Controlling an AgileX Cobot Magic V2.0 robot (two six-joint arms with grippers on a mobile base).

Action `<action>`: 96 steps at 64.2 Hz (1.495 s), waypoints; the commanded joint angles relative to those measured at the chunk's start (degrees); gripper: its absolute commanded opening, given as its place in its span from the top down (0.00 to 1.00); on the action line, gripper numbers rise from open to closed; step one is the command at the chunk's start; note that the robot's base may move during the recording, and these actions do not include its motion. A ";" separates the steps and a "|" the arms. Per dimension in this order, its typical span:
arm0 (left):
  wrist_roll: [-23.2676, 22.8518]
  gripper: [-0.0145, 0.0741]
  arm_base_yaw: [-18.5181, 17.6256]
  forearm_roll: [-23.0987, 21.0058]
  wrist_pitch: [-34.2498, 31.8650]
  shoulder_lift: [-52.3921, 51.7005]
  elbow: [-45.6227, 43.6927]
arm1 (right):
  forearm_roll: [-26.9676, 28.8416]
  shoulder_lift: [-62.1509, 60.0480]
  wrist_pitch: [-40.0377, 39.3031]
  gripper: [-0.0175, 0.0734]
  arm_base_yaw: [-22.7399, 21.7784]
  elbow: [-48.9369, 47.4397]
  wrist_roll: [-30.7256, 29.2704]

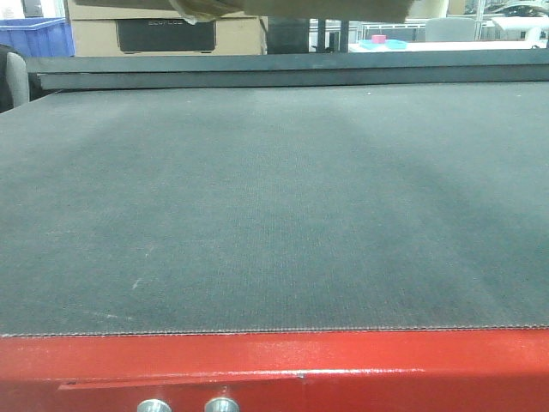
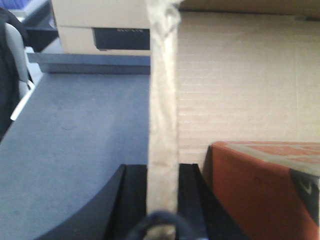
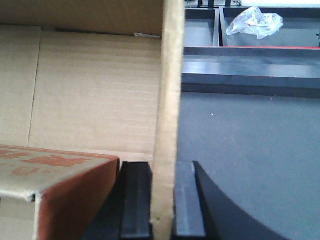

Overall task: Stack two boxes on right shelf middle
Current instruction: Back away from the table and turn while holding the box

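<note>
One open brown cardboard box (image 2: 240, 75) hangs between my two grippers above the dark mat. My left gripper (image 2: 163, 167) is shut on the box's left wall, whose pale edge (image 2: 163, 100) runs up between the black fingers. On the other side, the right wall (image 3: 167, 100) is pinched by my right gripper (image 3: 163, 167), which is shut on it. A carton with red print (image 3: 60, 190) lies inside the box and shows beside the left gripper too (image 2: 260, 190). In the front view only the box's underside (image 1: 326, 7) shows at the top edge. The shelf is out of view.
A dark grey mat (image 1: 274, 215) on a red frame (image 1: 274, 369) fills the foreground. Behind it stand a tan carton with a dark panel (image 1: 163, 34) and a blue bin (image 1: 34, 34). Dark trays hold a crumpled plastic bag (image 3: 252, 22) at the far right.
</note>
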 commanded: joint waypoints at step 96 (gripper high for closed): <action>-0.47 0.96 0.21 4.08 -0.62 -0.65 -0.93 | -2.11 -1.10 -9.00 0.99 -0.49 -0.73 0.08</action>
